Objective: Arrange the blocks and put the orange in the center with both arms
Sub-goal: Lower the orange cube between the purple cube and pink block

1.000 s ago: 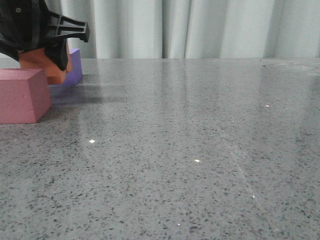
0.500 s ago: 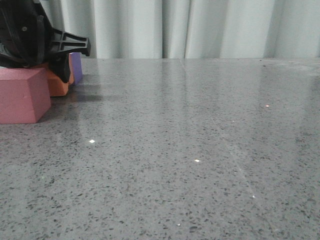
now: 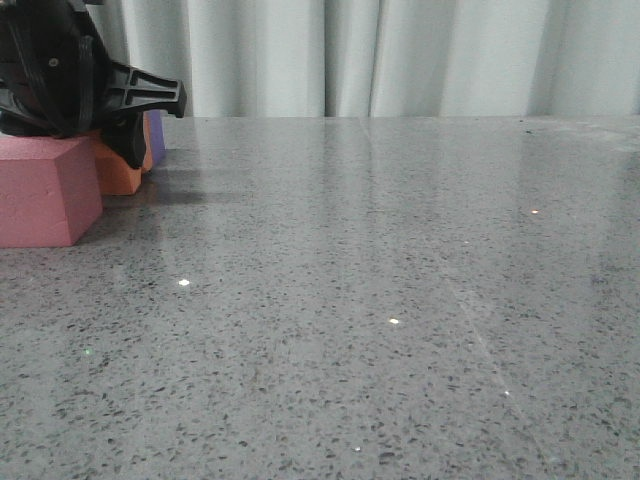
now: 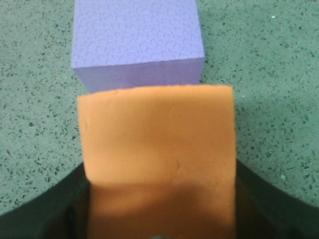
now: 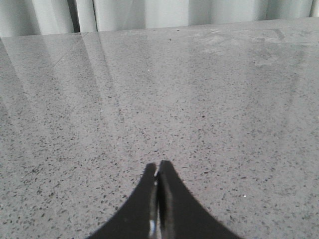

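Note the grey speckled tabletop [image 3: 400, 300]. At its far left stands the pink cube [image 3: 40, 190]. Just behind it, your left gripper [image 3: 110, 105] is clamped on the orange cube [image 4: 157, 154], which sits against the purple cube [image 4: 137, 40]. Your right gripper [image 5: 157, 172] has its fingertips pressed together, holding nothing.
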Robot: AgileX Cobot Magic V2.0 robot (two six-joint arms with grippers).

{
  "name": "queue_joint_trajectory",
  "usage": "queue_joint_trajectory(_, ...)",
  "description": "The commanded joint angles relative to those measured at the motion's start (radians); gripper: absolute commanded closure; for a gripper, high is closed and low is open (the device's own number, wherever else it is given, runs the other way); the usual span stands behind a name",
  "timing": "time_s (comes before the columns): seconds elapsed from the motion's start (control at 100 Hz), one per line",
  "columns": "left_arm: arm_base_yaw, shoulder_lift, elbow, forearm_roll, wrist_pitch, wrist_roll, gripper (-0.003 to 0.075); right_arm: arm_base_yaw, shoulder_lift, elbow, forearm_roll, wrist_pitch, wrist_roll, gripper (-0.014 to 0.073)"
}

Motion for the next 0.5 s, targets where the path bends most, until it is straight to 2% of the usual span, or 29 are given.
queue_joint_trajectory(0.0, 0.001, -0.035, -0.023, 0.009, -0.004, 0.008, 0.0449, -0.005, -0.024, -0.015, -0.004, -0.085, -0.008, 0.0661)
queue_joint_trajectory(0.13, 0.001, -0.035, -0.023, -0.004, -0.008, 0.025, 0.0252, -0.005, -0.024, -0.015, -0.004, -0.085, -0.008, 0.0661)
queue_joint_trajectory(0.19, 0.001, -0.035, -0.023, -0.004, -0.01, 0.025, 0.0197, -0.005, -0.024, -0.015, -0.004, -0.085, -0.008, 0.0661)
queue_joint_trajectory(0.27, 0.001, -0.035, -0.023, -0.004, -0.02, 0.025, 0.0174, -0.005, -0.024, -0.015, -0.004, -0.085, -0.008, 0.0661)
queue_joint_trajectory(0.49, 0.001, -0.047, -0.027, -0.004, -0.031, 0.025, 0.0172, -0.005, -0.024, -0.015, -0.004, -0.085, -0.008, 0.0661)
